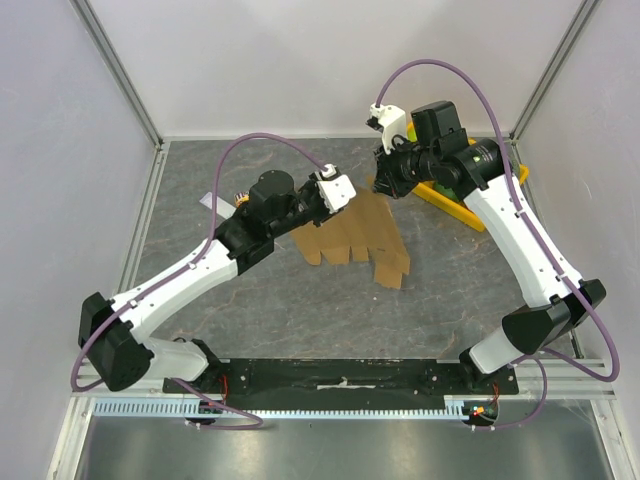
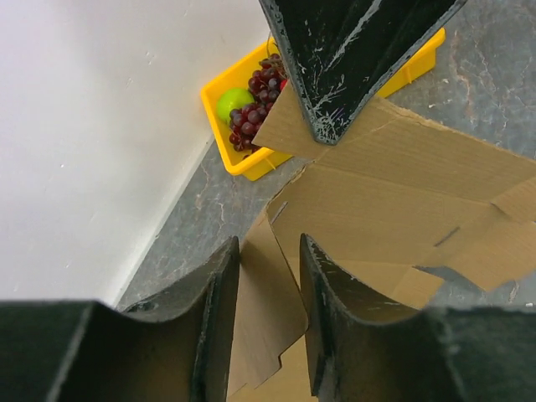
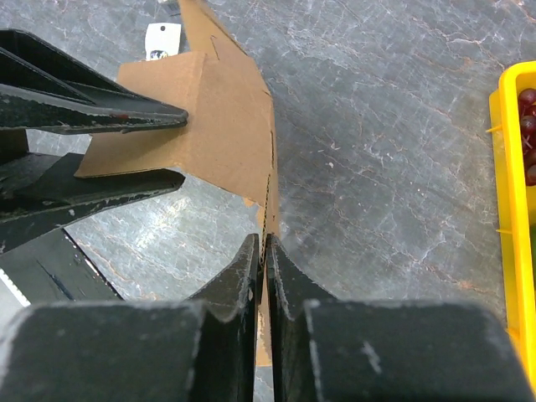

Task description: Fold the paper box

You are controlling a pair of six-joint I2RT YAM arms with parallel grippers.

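Right end effector (image 3: 263, 244) clamps one edge of the paper box (image 3: 209, 117), whose long axis runs to the left end effector (image 2: 268, 251), jaws parted astride the opposite flap.

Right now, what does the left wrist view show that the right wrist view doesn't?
Only left wrist: a green fruit in the tray, and the white wall. Only right wrist: a white tag on the table. Both: the box, the right gripper shut on its edge, the left gripper open around a flap, the tray's grapes.
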